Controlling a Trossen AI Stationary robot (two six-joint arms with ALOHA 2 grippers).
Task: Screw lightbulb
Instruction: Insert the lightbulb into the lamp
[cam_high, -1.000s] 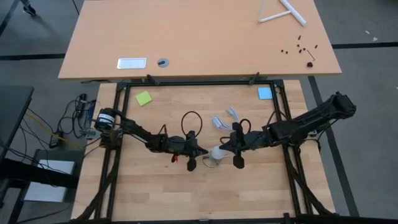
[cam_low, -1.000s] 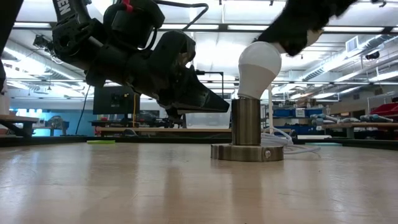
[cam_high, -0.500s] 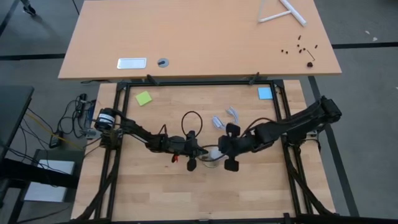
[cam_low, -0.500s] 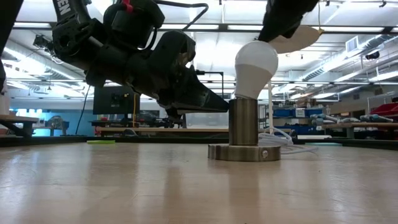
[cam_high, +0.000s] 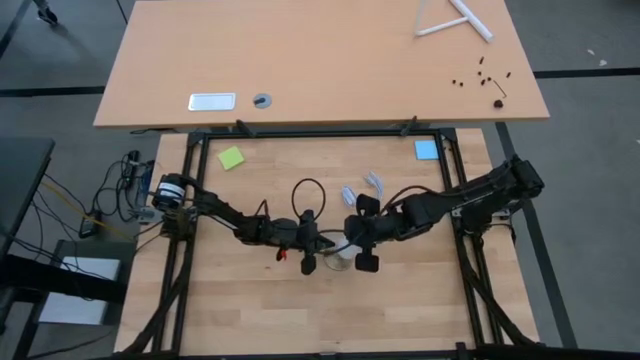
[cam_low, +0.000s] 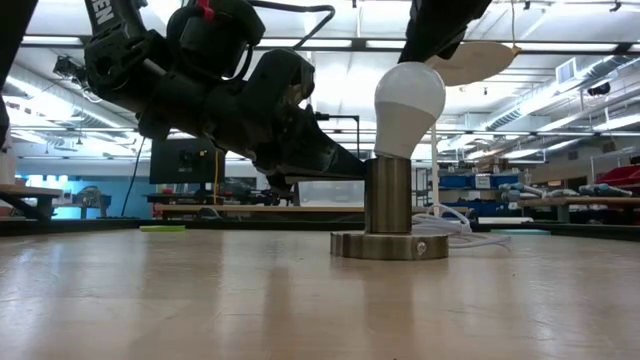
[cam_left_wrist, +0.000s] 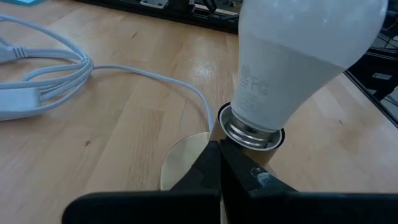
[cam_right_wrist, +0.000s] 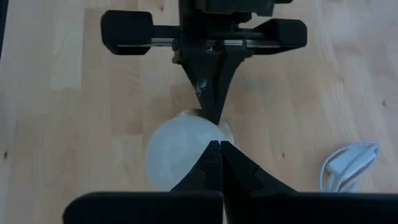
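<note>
The white frosted lightbulb (cam_low: 408, 100) stands with its screw end in the metal socket (cam_low: 390, 200), leaning a little toward the table's right. The socket's round base (cam_low: 390, 245) rests flat on the wooden table. My left gripper (cam_low: 362, 172) is shut, with its tip at the socket's upright tube. My right gripper (cam_right_wrist: 217, 148) is shut and points steeply down right over the bulb's dome (cam_right_wrist: 177, 158). In the high view it covers most of the bulb (cam_high: 344, 250). My left gripper has its shut fingertips (cam_left_wrist: 219, 149) against the side of the socket's upright tube (cam_low: 374, 185), just under the bulb's metal collar (cam_left_wrist: 249, 132). It comes from the table's left, slanting slightly down. My right gripper's shut tip is at the top of the bulb's dome (cam_low: 410, 66); I cannot tell whether it touches.
The socket's white cord (cam_left_wrist: 62, 68) lies coiled on the table behind the socket (cam_high: 360, 188). A green note (cam_high: 231, 158) and a blue note (cam_high: 426, 150) lie near the far corners. A black frame (cam_high: 320, 131) rims the table; a second tabletop (cam_high: 320, 60) stands beyond.
My right gripper has gone toward the table's left, from the bulb's upper right side to over its top, tipping more steeply downward. It stays shut. The socket with the bulb has slid slightly toward the table's left, against my left gripper's tip.
</note>
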